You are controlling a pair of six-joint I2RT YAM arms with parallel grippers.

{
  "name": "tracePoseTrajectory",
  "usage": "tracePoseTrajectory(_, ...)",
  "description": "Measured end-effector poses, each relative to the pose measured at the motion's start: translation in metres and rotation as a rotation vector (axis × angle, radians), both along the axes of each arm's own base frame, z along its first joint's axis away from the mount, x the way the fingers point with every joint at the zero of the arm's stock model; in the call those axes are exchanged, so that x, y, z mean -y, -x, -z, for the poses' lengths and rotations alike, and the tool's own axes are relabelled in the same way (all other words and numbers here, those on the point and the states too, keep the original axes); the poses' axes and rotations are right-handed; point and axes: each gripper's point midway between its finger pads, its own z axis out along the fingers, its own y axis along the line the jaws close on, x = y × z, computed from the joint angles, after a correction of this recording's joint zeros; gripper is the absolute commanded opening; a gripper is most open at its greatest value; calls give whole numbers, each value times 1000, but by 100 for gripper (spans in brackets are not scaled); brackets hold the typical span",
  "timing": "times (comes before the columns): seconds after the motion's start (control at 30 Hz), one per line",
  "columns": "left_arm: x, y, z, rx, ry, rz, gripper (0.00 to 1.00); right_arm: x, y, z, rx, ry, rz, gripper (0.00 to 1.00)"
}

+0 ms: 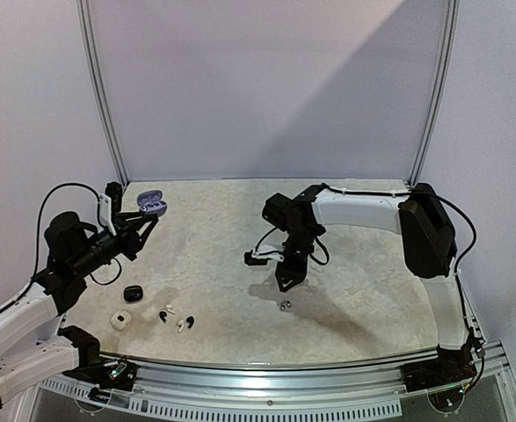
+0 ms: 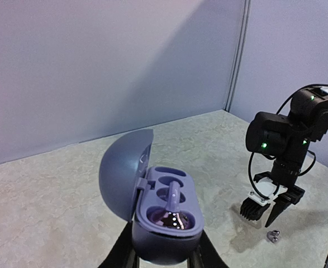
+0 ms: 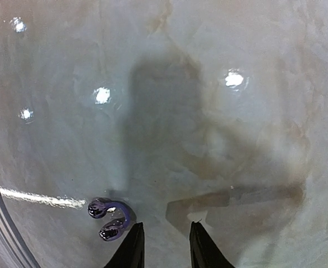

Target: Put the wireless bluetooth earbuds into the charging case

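A lavender charging case (image 2: 166, 223) has its lid open, and my left gripper (image 2: 164, 255) is shut on its base, holding it up above the table's left rear (image 1: 151, 205). One lavender earbud (image 2: 174, 204) sits in the case's near well, its stem pointing up. A second lavender earbud (image 3: 110, 219) lies on the table, also visible in the top view (image 1: 285, 305). My right gripper (image 3: 164, 243) hovers just above the table with its jaws apart and nothing between them. That earbud lies just outside the left finger (image 3: 131, 245).
On the front left of the table lie a black case (image 1: 133, 293) and a white case (image 1: 120, 320). Near them are small black earbuds (image 1: 163, 316) and white earbuds (image 1: 181, 326). Walls close off the back and sides.
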Motion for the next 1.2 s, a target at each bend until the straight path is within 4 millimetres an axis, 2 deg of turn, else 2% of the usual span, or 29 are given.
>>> tracePoseTrajectory(0.17,1,1,0,4,2,7,0,10,24,17,-72,20,-40,26)
tracePoseTrajectory(0.27,2,2,-2,10,4,13,0,10,32,16,-78,5,-49,25)
tracePoseTrajectory(0.43,2,4,-5,22,8,20,0,4,36,17,-76,-5,-46,24)
tracePoseTrajectory(0.6,2,6,-8,30,11,21,0,8,42,15,-87,5,-32,24)
tracePoseTrajectory(0.77,2,6,-8,30,11,22,0,9,39,6,-61,12,-24,24)
tracePoseTrajectory(1.0,3,6,-7,29,11,26,0,-13,21,-24,11,-57,-44,25)
tracePoseTrajectory(1.2,3,6,-7,29,11,26,0,-9,29,-16,-6,-21,-92,25)
